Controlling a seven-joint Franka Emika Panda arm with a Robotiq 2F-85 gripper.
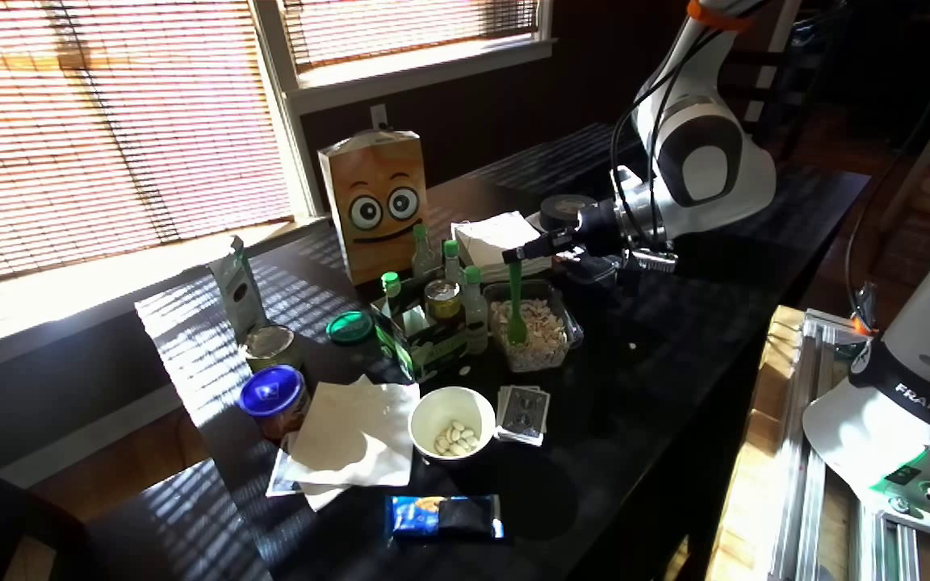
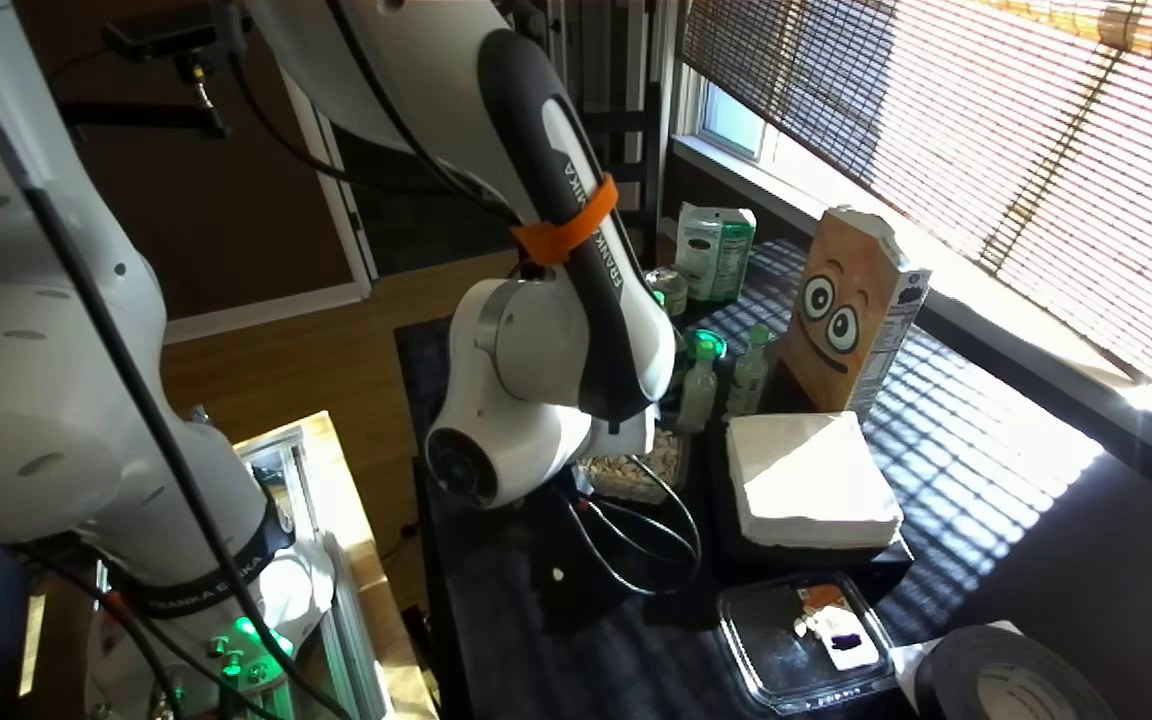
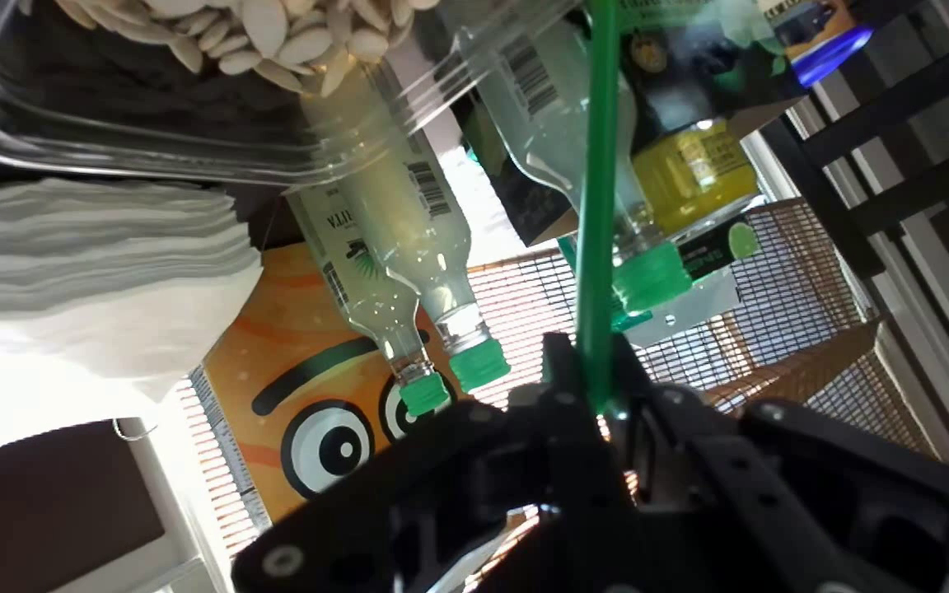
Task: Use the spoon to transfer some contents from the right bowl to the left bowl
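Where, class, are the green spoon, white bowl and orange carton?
Green spoon [image 3: 600,189]: in the wrist view, handle.
White bowl [image 1: 443,409]: in an exterior view, inner wall.
Orange carton [image 2: 839,312]: in an exterior view, front face.

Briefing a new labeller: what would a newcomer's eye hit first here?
First, the tall orange carton with big cartoon eyes and a smile, standing near the slatted blinds. Then the bright green plastic spoon, held in the black two-fingered hand, pointing head-down at the pale oval seeds in the square clear plastic tub.
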